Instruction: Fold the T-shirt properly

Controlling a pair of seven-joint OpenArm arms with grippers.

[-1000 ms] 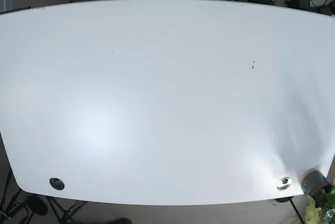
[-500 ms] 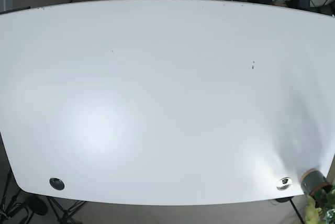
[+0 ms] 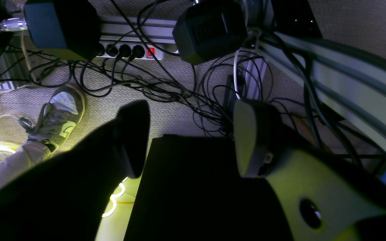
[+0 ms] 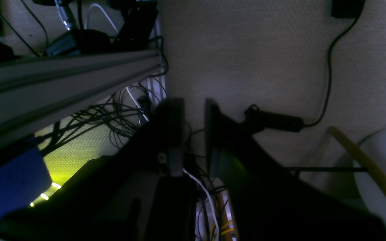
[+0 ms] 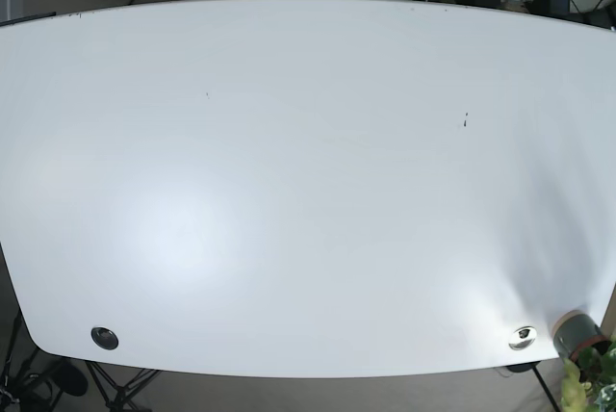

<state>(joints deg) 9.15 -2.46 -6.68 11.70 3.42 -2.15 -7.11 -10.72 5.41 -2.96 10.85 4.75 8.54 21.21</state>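
Since the earlier base pictures almost nothing has shifted: the white desk [image 5: 308, 191] lies as it did, and only the small fitting of an arm beyond its far edge sits slightly differently.

The T-shirt is in none of my views, so I cannot say where it is; I judge that folding has not begun, or that the garment has already been taken off the desk (the pictures do not settle which).

My left tool [image 3: 193, 134] hangs over the carpet beside the desk's frame rail, its two dark fingers wide apart and holding nothing. My right tool [image 4: 194, 134] hangs on the other side of that frame, its fingers close together with a narrow gap between them, clamped on nothing.

The next move calls for a shirt laid flat on the desk, then both tools brought over its far edge.

The desk is smooth, matt white with a curved outline, two round grommets near its front edge and a few dark specks. Beneath it lie woven grey carpet, tangled black cables [image 3: 166, 87], a power strip [image 3: 129, 52] and a person's grey laced shoe [image 3: 57, 115].
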